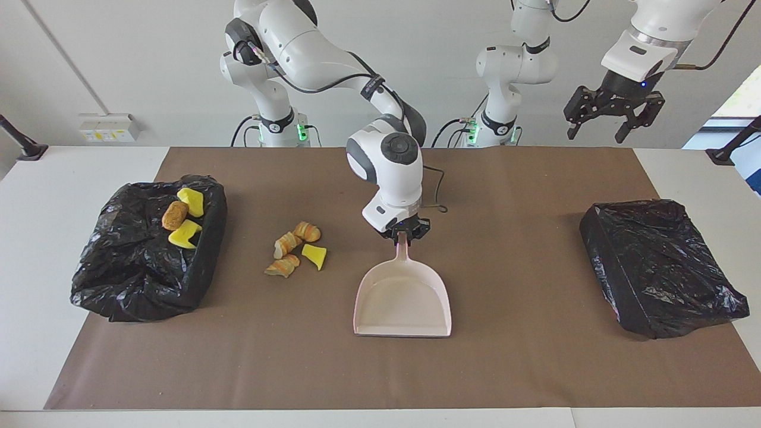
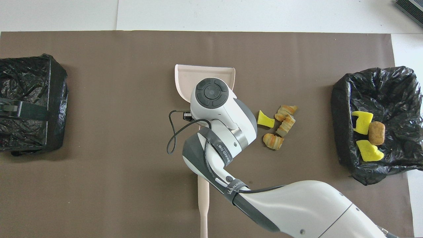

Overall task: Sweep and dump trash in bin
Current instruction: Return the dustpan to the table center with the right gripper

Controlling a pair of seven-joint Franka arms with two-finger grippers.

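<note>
I have the right tool (image 1: 403,233) clenched on the handle of the dustpan (image 1: 402,302), which sits mid-frame in the facing view, its open edge toward the bottom of the frame. The left tool (image 1: 612,122) hangs released at upper right, waiting. The trash is split: four scraps (image 1: 295,248) lie loose on the brown mat (image 1: 505,368) at centre left, while three more (image 1: 181,217) already rest in the open black bin (image 1: 142,279) at far left. A second bagged bin (image 1: 660,267) sits at right. The brush (image 2: 203,201) shows bottom centre in the overhead view. I judge the scraps light, soft and prone to rolling, so they want sweeping, not pinching; the brush handle is the place to grip.
</note>
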